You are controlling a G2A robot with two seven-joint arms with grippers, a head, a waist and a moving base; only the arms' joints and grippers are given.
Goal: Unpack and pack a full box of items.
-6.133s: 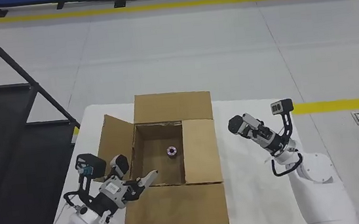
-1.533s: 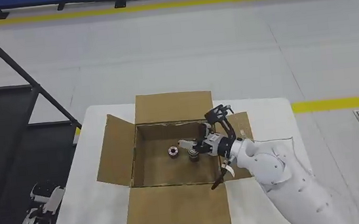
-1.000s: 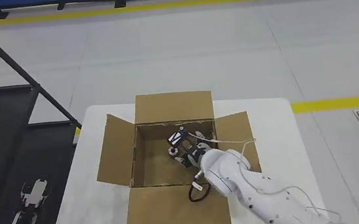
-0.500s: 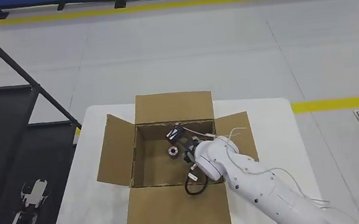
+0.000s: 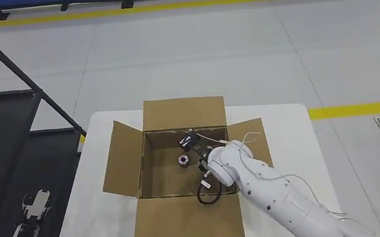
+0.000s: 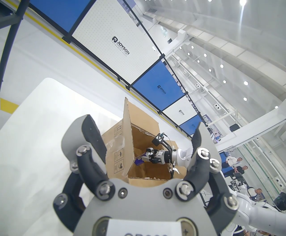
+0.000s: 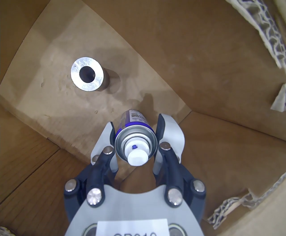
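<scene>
The box [image 5: 182,112] stands mid-table with all four flaps folded outward. Much of its cardboard floor is bare, with open room toward the left and near walls. A metal tube [image 7: 87,74] stands upright near the middle of that floor. The white table [image 5: 83,227] shows a free margin to the left and right of the box. Around it lie grey floor, a yellow line and, at left, a black frame. The right arm crosses the right flap and bends down into the box. The right claw [image 7: 136,126] points at the floor and pinches a can [image 7: 135,139] upright, nozzle up, beside the tube but apart. Whether the can touches the floor cannot be told. The left claw [image 6: 144,130] is spread wide, off the table's left edge, facing the box.
</scene>
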